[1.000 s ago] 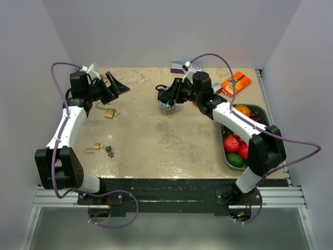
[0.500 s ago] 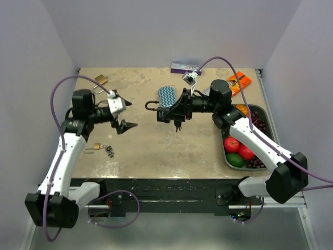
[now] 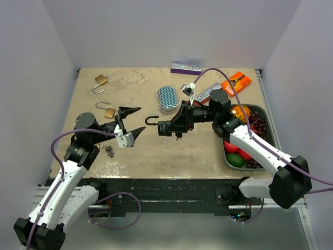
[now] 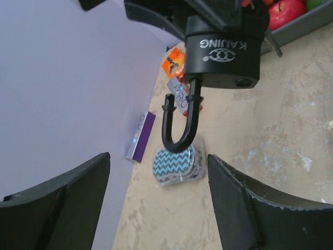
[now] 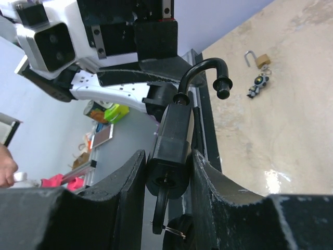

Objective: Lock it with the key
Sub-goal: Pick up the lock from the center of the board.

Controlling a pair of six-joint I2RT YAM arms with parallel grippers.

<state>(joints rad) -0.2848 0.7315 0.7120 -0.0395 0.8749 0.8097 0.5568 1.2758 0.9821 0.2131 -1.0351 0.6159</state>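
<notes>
The right claw grips the black padlock; its shackle stands open. The left claw, jaws apart, has swung in near the padlock.

Black padlock clamped between my fingers, one on each side, the body upright and leaning a touch. Its shackle stands open above the body and hooks over to the right, the knobbed free end hanging clear. From the padlock's lower end a dark key sticks out. Up and left of the padlock is the left arm, white and black, with a dark part passing just behind the shackle. Right of the padlock lies the beige worktop. On it, well apart from the padlock, sit a small brass padlock with its shackle open and a little dark bunch just beside it. Far left of the padlock, a person's hand shows at the edge.
</notes>
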